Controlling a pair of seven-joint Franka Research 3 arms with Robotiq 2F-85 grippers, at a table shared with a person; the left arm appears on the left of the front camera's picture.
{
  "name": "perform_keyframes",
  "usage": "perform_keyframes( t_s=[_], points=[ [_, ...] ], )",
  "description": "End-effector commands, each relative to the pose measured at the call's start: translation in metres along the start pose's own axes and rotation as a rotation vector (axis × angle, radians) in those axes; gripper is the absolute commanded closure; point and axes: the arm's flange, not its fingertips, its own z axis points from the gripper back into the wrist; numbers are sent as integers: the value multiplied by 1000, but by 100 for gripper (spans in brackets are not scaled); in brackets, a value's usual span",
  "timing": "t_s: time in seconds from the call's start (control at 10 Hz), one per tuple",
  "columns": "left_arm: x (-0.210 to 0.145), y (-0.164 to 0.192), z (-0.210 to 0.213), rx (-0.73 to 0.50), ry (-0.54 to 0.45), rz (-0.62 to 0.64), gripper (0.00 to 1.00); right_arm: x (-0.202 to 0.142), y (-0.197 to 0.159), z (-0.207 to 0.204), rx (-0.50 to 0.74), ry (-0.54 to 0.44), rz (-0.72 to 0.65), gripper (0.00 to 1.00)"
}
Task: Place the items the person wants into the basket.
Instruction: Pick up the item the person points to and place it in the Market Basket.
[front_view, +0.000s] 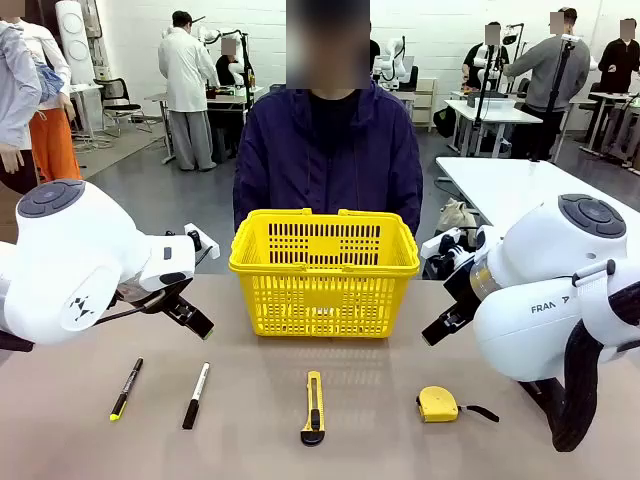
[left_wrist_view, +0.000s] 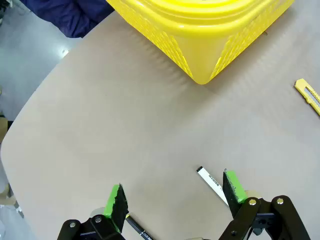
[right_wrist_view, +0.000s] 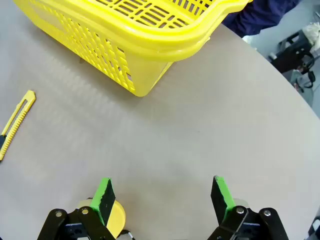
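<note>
Busy workshop room, with other people at tables farther off, is stretching behind a tan table. At the table's far edge a person in a dark navy zip jacket is standing. Two white robot arms are reaching in, one from each side.

Upright in the middle of the far side, just in front of the person, a bright yellow shopping basket is sitting. The left gripper is hanging above the table with its green-padded jaws spread wide, gripping and touching nothing. The right gripper is hanging the same way, jaws wide apart and empty.

Four tools are lying in a row along the near edge, well apart from the basket. From the robot's left they are a black pen with a yellow end, a white marker pen with a black cap, a yellow-and-black utility knife, and a small yellow tape measure with a black strap.

The left wrist view is showing the marker's white end lying beside one finger, with a basket corner beyond. The right wrist view is showing the tape measure partly hidden behind one finger and the knife off to the side.
</note>
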Motion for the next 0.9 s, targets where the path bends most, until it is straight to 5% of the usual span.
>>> perform_keyframes(
  t_s=[0.0, 0.8],
  points=[
    [0, 0, 0, 0, 0, 0, 0, 0, 0, 0, 0, 0, 0, 0],
    [0, 0, 0, 0, 0, 0, 0, 0, 0, 0, 0, 0, 0, 0]
  ],
)
